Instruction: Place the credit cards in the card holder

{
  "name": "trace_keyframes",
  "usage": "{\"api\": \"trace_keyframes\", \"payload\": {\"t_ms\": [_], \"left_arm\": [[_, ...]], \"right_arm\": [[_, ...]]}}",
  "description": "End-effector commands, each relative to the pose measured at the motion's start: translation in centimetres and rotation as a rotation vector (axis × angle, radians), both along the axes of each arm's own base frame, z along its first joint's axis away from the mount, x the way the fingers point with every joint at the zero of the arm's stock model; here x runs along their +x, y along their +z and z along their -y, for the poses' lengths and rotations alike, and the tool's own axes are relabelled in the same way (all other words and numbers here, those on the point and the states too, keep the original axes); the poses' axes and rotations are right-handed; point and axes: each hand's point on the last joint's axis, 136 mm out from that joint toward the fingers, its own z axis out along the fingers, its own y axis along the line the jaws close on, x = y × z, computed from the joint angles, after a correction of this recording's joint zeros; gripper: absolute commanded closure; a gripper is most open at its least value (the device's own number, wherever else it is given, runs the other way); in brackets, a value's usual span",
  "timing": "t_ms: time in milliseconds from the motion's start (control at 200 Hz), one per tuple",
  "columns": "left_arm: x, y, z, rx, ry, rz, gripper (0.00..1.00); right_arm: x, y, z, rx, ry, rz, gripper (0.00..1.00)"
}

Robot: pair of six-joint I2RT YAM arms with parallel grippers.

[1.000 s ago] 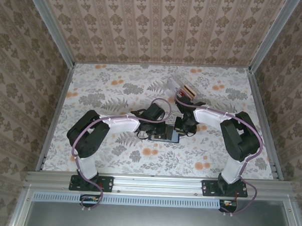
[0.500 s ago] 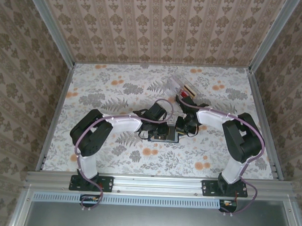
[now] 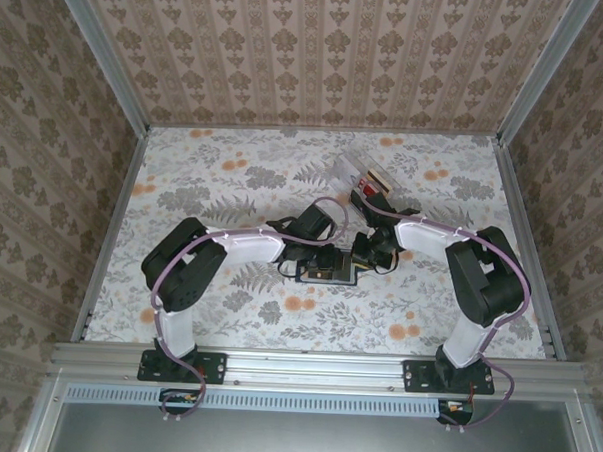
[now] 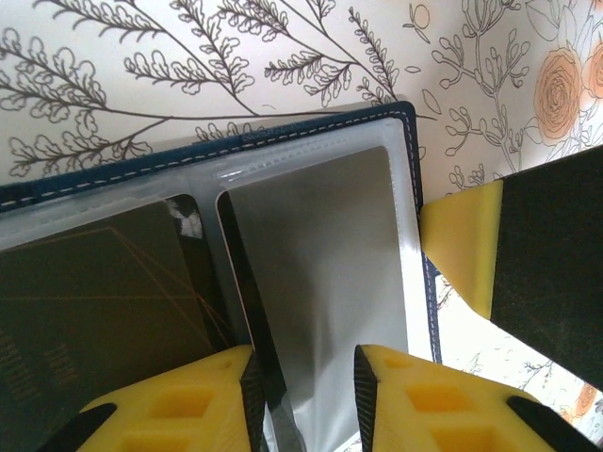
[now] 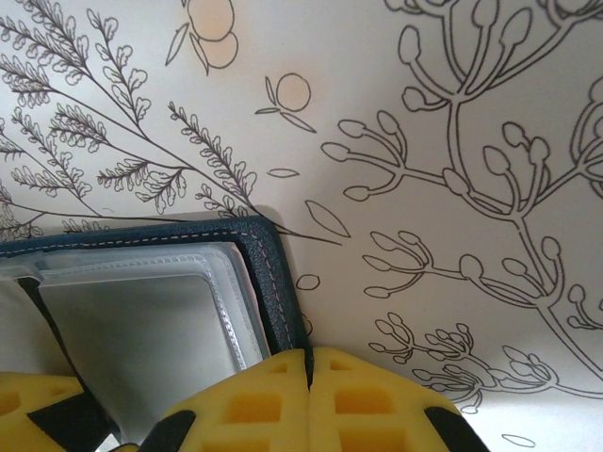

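Insertion nearly done: left end effector (image 4: 303, 379) released around grey card (image 4: 320, 264) in card holder (image 4: 283, 128), right end effector (image 5: 309, 377) clenched at its right edge; next, withdraw left without dragging card.

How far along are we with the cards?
Done: a dark card and a grey card sit in the open card holder's sleeves. In hand: the left gripper stands open over the grey card; the right gripper, shut, rests at the holder's edge. Left: remaining cards in the clear box.
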Motion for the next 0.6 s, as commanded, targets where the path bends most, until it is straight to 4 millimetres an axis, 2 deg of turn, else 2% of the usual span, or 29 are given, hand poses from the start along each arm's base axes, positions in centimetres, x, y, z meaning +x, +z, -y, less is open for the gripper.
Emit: {"api": "trace_keyframes", "payload": {"t_ms": [0, 175, 595], "left_arm": [[0.1, 0.5, 0.2, -0.01, 0.001, 0.042, 0.62], [0.3, -0.3, -2.3, 0.095, 0.058, 0.055, 0.56], [0.7, 0.1, -3.8, 0.148, 0.088, 0.088, 0.54]], "right_arm": [[-2.0, -2.9, 0.7, -0.04, -0.006, -0.085, 0.98], [-2.0, -3.0, 1.1, -0.057, -0.012, -0.089, 0.98], [-1.9, -3.3, 1.2, -0.063, -0.015, -0.093, 1.0]]}}
